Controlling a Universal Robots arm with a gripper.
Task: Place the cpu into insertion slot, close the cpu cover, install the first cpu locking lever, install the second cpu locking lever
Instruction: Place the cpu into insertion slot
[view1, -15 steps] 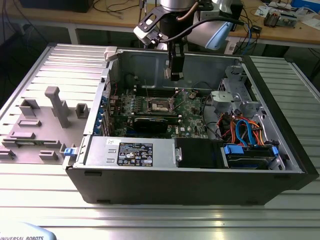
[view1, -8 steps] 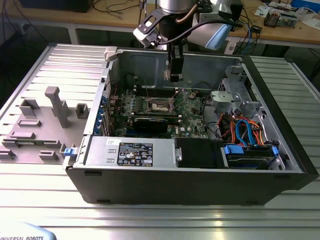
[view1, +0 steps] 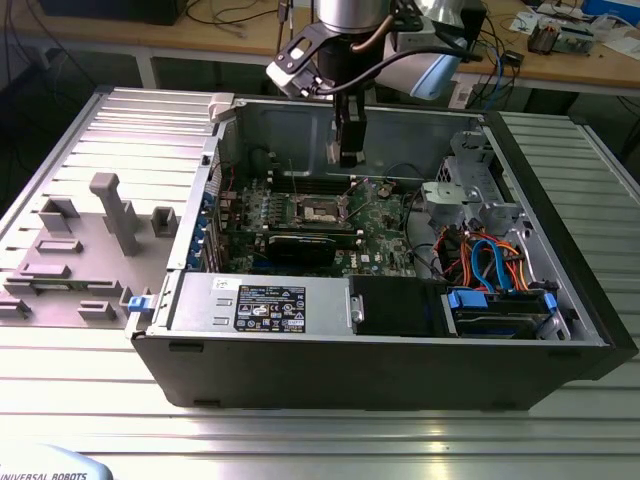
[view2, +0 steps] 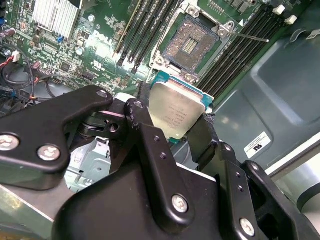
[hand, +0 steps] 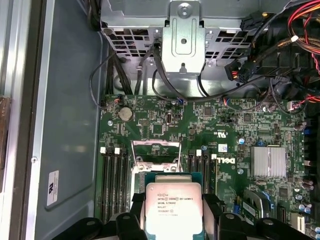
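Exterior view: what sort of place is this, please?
Probably a robotics lab or workshop: an open computer case lies on a ribbed metal table, a cluttered wooden workbench stands behind, and the arm's claw holds the cpu over the case.

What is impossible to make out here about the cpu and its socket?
- Underside of the cpu held in the gripper: faces away in both wrist views.
- Pins of the insertion slot, exterior view: too small to tell.
- Same slot, first wrist view: largely hidden behind the cpu.
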